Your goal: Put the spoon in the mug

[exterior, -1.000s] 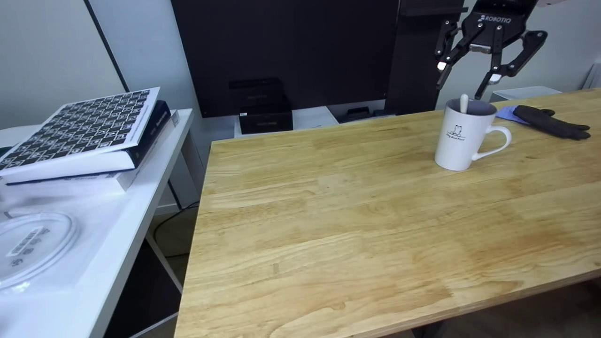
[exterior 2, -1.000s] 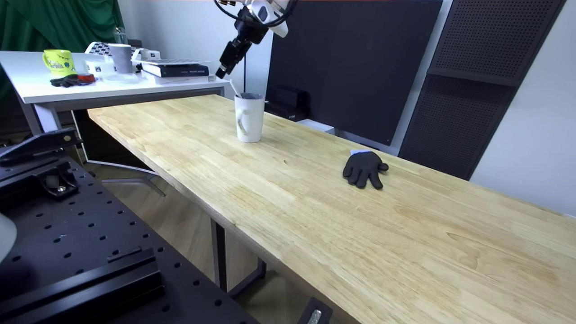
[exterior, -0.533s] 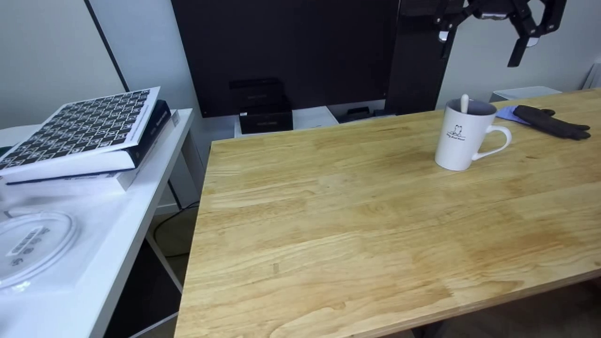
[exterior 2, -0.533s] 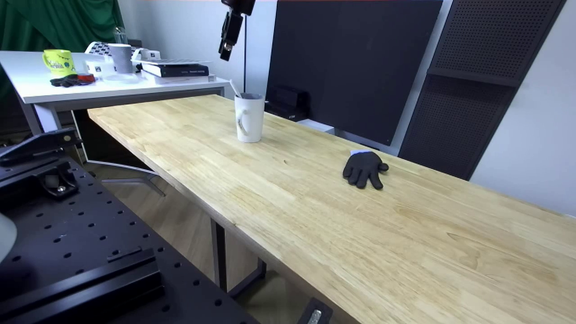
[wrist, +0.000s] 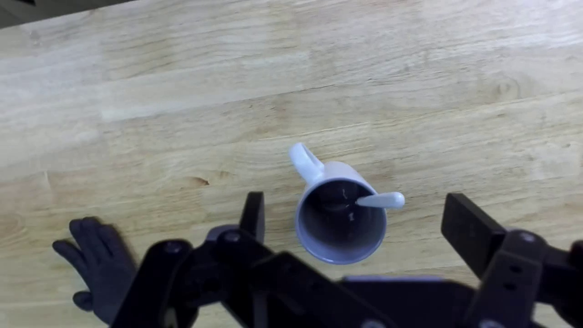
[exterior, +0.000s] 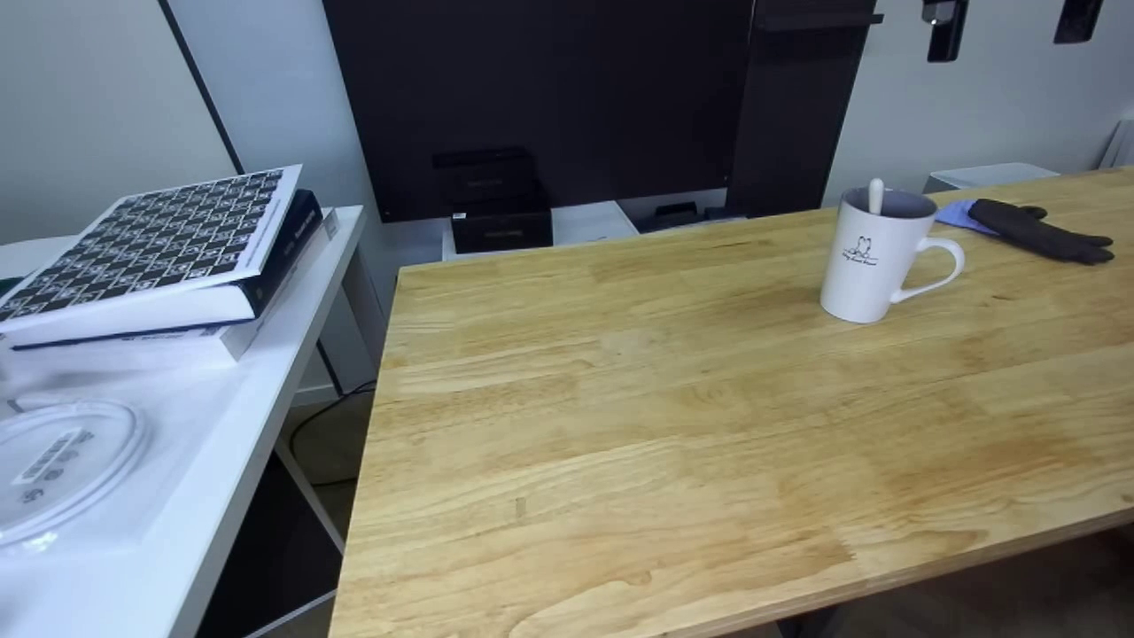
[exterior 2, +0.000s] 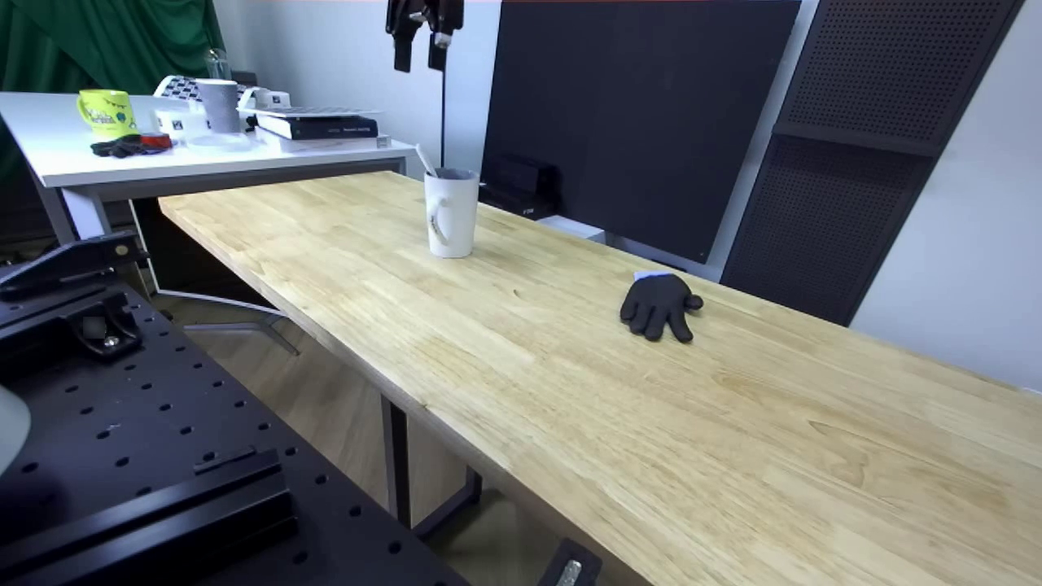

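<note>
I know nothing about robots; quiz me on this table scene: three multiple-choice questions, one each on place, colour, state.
1. Where is the spoon relative to the mug?
A) Beside it B) Under it C) Partly inside it
2. What colour is most of the glove?
A) Blackish B) Red C) Yellow
3. The pincer is:
A) Shut on the mug B) Open C) Shut on the spoon

1. C: its handle sticks up from the mug in every view.
2. A: its body looks dark in both exterior views.
3. B: its jaws stand wide apart in the wrist view.
</note>
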### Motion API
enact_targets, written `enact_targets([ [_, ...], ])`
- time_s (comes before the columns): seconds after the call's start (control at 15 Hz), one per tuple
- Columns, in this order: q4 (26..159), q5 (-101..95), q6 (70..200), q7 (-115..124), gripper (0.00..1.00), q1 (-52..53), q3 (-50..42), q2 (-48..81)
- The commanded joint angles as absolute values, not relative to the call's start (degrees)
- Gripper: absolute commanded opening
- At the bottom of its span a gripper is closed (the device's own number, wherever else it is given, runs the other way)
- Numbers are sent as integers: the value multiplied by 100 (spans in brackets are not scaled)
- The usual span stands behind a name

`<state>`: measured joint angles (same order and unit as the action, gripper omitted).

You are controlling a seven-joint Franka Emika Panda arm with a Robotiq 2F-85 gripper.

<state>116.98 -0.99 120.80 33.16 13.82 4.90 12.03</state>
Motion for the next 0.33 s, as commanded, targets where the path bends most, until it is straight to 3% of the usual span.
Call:
enact_targets([
  [0.0, 11751, -180, 12068, 3063, 100, 1325, 563, 1110],
  [0.27, 11789, -182, 12075, 2997, 100, 1323, 576, 1093],
])
